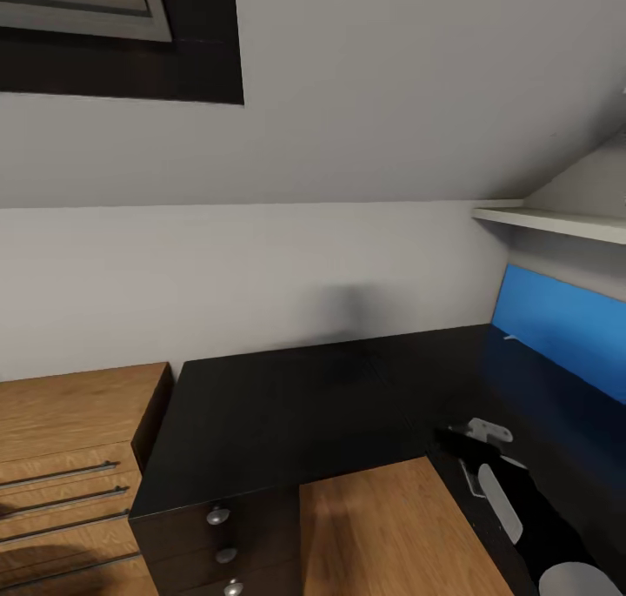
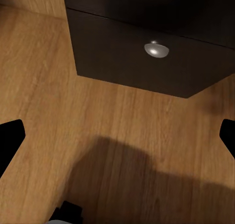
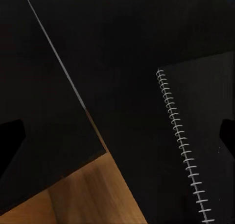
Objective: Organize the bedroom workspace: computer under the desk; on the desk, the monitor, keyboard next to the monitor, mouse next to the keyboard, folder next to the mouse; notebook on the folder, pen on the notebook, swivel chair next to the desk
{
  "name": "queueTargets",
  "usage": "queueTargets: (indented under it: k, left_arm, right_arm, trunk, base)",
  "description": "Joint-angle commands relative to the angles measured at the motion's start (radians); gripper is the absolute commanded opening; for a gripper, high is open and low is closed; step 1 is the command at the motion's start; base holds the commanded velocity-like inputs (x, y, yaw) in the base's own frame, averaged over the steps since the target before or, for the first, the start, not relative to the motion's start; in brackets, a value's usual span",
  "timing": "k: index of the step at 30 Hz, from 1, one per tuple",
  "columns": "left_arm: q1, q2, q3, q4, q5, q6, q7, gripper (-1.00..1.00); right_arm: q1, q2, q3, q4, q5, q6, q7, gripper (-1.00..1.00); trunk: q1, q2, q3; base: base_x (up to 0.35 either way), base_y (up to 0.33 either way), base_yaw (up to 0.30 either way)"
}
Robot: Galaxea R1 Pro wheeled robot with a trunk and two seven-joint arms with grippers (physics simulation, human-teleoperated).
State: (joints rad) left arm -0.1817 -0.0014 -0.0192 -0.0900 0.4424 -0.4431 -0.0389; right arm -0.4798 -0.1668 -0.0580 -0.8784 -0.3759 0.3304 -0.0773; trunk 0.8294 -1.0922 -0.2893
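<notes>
Now glossy black L-shaped desk [image 1: 287, 405] ahead — right gripper [image 1: 474, 435] over near right edge, fingers spread; spiral-bound dark notebook [image 3: 205, 136] below.

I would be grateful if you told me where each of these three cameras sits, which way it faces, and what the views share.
Head view: from the robot's head, looking down at the desk in the wall corner; the right arm shows with its right gripper.
Left wrist view: on the left arm, looking down at the wooden floor and a drawer knob; dark fingers at both edges.
Right wrist view: on the right arm, looking down at the desktop and a spiral-bound notebook; fingers at the edges.
Shared: all three show the desk.
</notes>
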Motion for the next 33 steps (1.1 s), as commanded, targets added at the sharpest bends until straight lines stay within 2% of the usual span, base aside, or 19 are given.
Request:
queueTargets:
  k: [1, 3, 6, 9, 11, 18, 33]
  left_arm:
    - [-0.001, 0.000, -0.002, 0.001, 0.009, -0.003, -0.004, 1.00]
    - [-0.001, 0.000, -0.002, 0.001, 0.009, -0.003, -0.004, 1.00]
    - [-0.001, -0.005, -0.002, 0.000, 0.009, -0.003, -0.004, 1.00]
    - [-0.001, -0.006, -0.002, 0.000, 0.009, -0.003, -0.004, 1.00]
    - [-0.001, -0.006, -0.002, 0.000, 0.009, -0.003, -0.004, 1.00]
    - [-0.001, -0.009, -0.003, 0.000, 0.007, -0.003, -0.004, 1.00]
    - [-0.001, -0.011, -0.004, 0.000, 0.006, -0.003, -0.004, 1.00]
  right_arm:
    - [0.000, -0.007, 0.000, -0.002, -0.011, 0.005, 0.006, 1.00]
    - [0.000, -0.019, -0.003, 0.001, -0.012, 0.006, 0.033, 1.00]
    - [0.000, -0.030, -0.014, 0.009, -0.006, 0.001, 0.037, 1.00]
    - [0.000, -0.015, -0.031, 0.006, -0.006, 0.002, 0.037, 1.00]
    - [0.000, -0.015, -0.033, 0.006, -0.006, 0.002, 0.037, 1.00]
    - [0.002, 0.025, 0.006, -0.020, -0.005, 0.016, 0.045, 1.00]
    - [0.003, 0.034, 0.007, -0.017, -0.006, 0.019, 0.044, 1.00]
  trunk:
    - [0.000, -0.001, -0.001]
    - [0.000, -0.001, -0.001]
    - [0.000, -0.001, -0.001]
    - [0.000, -0.001, -0.001]
    - [0.000, -0.001, -0.001]
    - [0.000, -0.001, -0.001]
    - [0.000, -0.001, -0.001]
  base:
    - [0.000, -0.004, 0.000]
    - [0.000, -0.002, 0.000]
    - [0.000, -0.001, 0.000]
    - [0.000, 0.000, 0.000]
    - [0.000, 0.000, 0.000]
    - [0.000, 0.000, 0.000]
    - [0.000, 0.000, 0.000]
